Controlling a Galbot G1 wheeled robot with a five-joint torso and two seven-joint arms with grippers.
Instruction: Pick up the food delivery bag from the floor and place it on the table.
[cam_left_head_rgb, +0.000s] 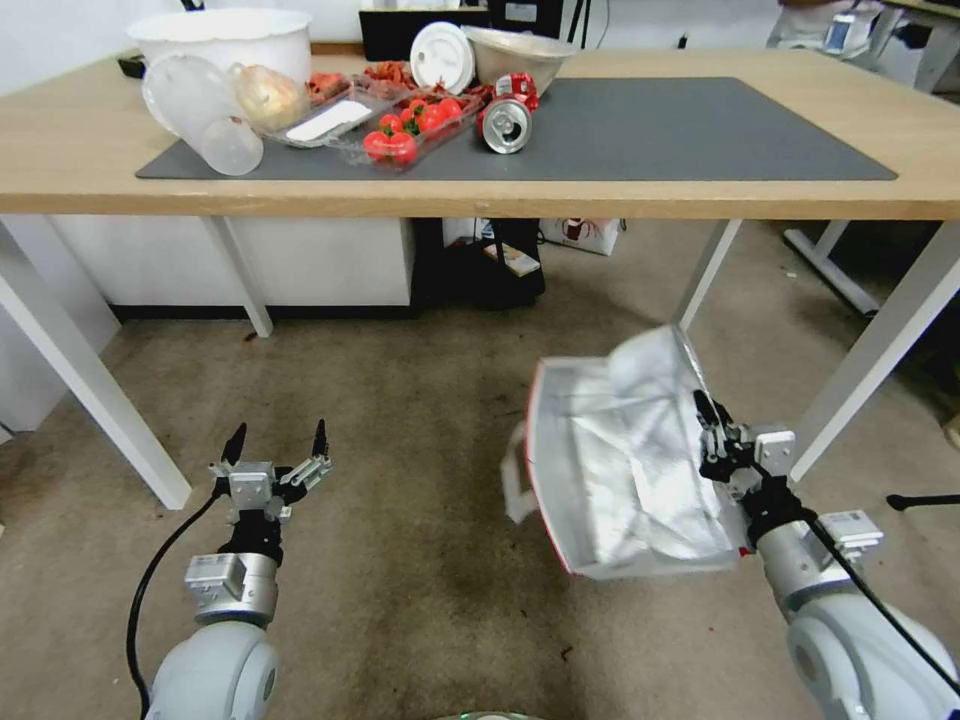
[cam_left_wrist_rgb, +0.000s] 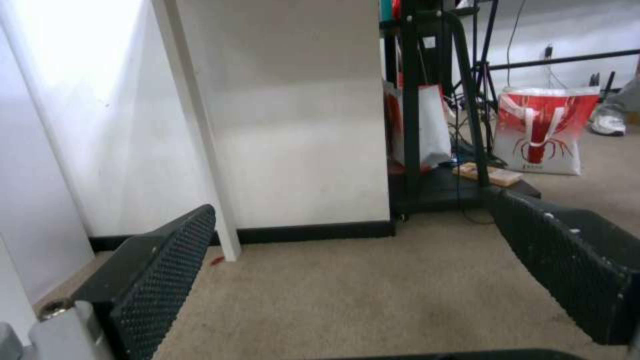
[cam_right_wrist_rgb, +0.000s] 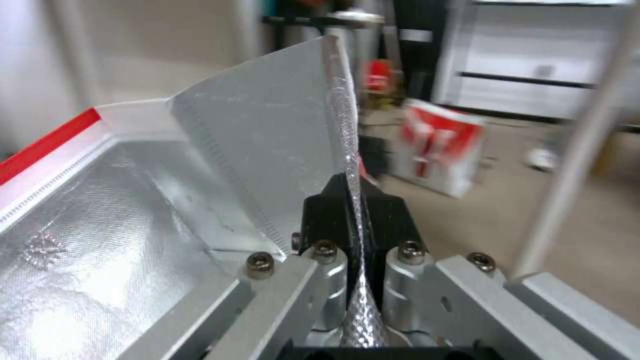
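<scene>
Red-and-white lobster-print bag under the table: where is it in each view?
Head view: lobster-print bag on the floor under the table, beside the black stand.
Left wrist view: on the floor, beside the black stand.
Right wrist view: blurred, beyond the food delivery bag's foil edge.
Shared landmark: black stand.

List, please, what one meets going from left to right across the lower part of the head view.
Left hand, open above the floor → food delivery bag → right hand, shut on the bag's rim → white leg of the table.
</scene>
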